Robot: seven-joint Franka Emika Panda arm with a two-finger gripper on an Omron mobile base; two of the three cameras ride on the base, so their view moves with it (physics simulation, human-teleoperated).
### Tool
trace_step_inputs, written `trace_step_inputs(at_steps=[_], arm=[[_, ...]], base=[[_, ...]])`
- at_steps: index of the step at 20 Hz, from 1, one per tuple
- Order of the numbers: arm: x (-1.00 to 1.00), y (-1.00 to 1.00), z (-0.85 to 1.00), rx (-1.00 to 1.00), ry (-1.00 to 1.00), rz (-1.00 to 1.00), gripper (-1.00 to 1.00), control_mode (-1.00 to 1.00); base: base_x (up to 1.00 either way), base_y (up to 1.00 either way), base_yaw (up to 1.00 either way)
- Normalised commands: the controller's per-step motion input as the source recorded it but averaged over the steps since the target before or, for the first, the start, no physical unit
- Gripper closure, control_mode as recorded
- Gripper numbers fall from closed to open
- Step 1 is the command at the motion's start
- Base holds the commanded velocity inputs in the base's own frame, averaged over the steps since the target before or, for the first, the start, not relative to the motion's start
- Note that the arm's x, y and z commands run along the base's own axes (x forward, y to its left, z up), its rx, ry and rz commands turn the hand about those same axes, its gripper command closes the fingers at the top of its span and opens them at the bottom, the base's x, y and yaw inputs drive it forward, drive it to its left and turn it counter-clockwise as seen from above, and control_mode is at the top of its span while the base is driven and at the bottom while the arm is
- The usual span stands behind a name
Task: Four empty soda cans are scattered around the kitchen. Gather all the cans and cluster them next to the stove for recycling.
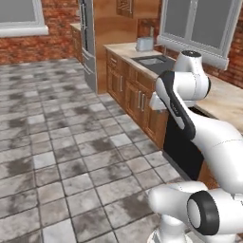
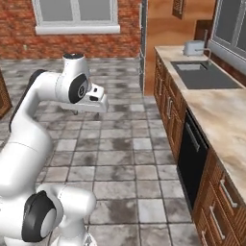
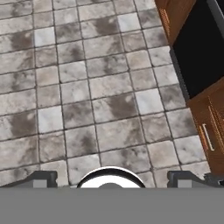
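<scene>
Your gripper (image 3: 112,179) hangs over the grey tile floor (image 3: 87,87), fingers wide apart, nothing between them. Counter (image 2: 226,115) w/ sink (image 2: 202,74) and toaster (image 2: 193,47) runs along your right; can't spot cans or stove.

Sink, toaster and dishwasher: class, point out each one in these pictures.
sink (image 2: 204,77), right base view, on its dark basin.
toaster (image 2: 193,47), right base view, on its silver side.
dishwasher (image 2: 192,156), right base view, on its black front panel.

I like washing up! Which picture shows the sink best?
The right base view: the dark sink lies whole in the counter, seen from above. The left base view shows it farther off, partly behind the arm.
</scene>
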Motion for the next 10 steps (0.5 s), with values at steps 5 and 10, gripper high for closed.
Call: trace_step_inputs(at_steps=[5,10], arm=[[0.0,0.0,0.0,0.0,0.0,0.0,-1.0,1.0],[0.0,0.0,0.0,0.0,0.0,0.0,-1.0,1.0]], base=[[-0.29,0.08,0.48],[-0.28,0.06,0.49]])
